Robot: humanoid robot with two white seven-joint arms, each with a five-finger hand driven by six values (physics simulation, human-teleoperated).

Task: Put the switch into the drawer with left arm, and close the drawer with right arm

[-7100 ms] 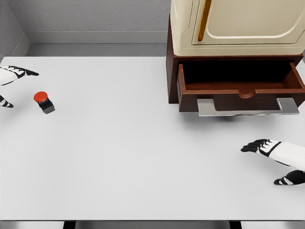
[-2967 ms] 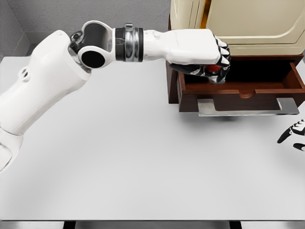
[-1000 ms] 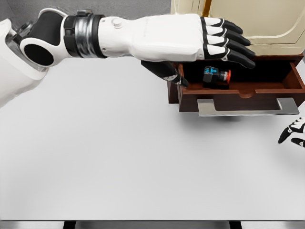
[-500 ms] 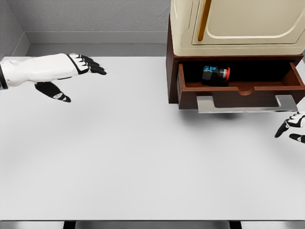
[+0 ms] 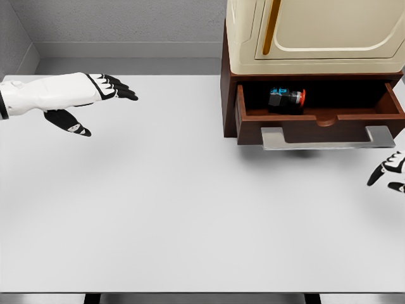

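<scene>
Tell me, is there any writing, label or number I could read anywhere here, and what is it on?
None can be read. The switch lying in the open drawer bears a small blue marking, too small and blurred to read. The cabinet, table and both hands show no lettering.

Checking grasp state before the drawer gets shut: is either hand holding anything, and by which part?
Nothing is held. The left hand is open; the red-capped switch lies in the brown wooden drawer.
</scene>
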